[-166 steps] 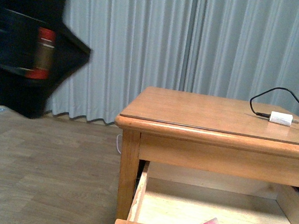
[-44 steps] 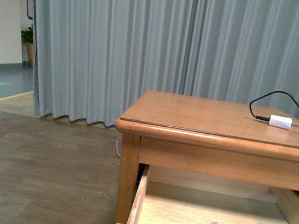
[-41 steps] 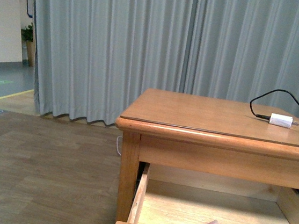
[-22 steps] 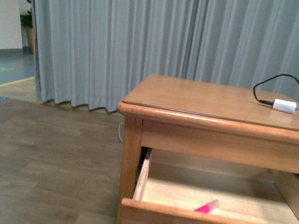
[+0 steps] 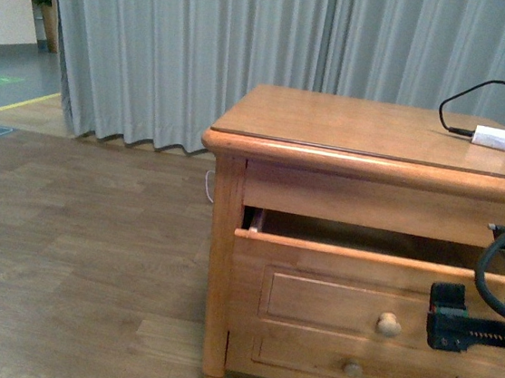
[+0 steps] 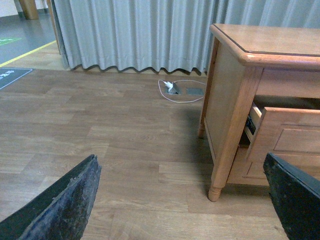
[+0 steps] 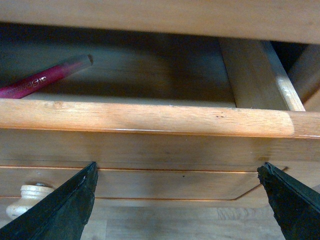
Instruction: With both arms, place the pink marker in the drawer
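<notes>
The pink marker (image 7: 42,79) lies on the pale floor inside the drawer (image 7: 150,119), seen in the right wrist view over the drawer's front rim. My right gripper (image 7: 177,205) is open and empty, close in front of the drawer's panel, with the round knob (image 7: 27,197) near one finger. In the front view the drawer (image 5: 332,294) stands slightly out of the table and hides the marker. The right arm (image 5: 503,313) is by the knob (image 5: 388,324). My left gripper (image 6: 180,210) hangs open over the floor beside the table.
A white plug with black cable (image 5: 493,137) lies on the table top (image 5: 351,127). A lower drawer with a small knob (image 5: 353,368) sits below. Grey curtains (image 5: 187,45) hang behind. On the wood floor are a table leg (image 6: 220,165) and a loose cable (image 6: 175,90).
The front view has tilted down. The drawer, wide open before, now shows only a narrow gap, the marker is hidden there, and the right arm has come into view.
</notes>
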Available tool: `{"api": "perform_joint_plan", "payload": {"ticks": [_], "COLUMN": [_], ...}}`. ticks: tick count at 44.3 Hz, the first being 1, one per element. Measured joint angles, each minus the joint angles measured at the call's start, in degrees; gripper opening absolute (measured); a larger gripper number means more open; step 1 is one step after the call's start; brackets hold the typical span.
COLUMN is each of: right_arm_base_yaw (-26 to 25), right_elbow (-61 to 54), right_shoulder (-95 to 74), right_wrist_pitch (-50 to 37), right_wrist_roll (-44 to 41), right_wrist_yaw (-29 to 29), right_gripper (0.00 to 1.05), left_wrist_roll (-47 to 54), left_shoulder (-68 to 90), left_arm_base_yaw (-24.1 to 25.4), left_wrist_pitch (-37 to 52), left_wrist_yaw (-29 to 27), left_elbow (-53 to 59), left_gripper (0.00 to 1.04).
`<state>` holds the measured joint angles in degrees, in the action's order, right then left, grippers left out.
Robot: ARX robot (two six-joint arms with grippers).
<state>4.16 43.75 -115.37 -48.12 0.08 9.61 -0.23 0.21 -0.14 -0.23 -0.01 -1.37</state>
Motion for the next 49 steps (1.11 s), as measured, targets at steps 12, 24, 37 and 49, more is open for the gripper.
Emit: {"api": "perform_joint_plan", "payload": {"ticks": [12,24,37,49], "right_arm_base_yaw": [-0.2,0.0,0.6,1.2], "right_elbow": [13.8,14.1,8.2,-5.5], "right_shoulder": [-9.2,-10.0,-2.1,33.2], "right_wrist_pitch": [1.5,0.7,2.5,26.1], "right_wrist_roll": [2.3,3.0,5.0,8.9], "right_wrist_yaw": [1.9,1.8,0.5,-6.0], "right_gripper": [0.96,0.96,0.96,0.96], "left_wrist_roll": [0.0,0.0,0.0,0.0], "left_shoulder": [0.0,0.0,0.0,0.0], "left_arm_base_yaw": [0.0,0.0,0.0,0.0], "left_wrist_pitch": [0.0,0.0,0.0,0.0], "left_wrist_yaw": [0.0,0.0,0.0,0.0], "left_elbow": [0.0,0.0,0.0,0.0], "left_gripper": [0.99,0.99,0.99,0.99]}}
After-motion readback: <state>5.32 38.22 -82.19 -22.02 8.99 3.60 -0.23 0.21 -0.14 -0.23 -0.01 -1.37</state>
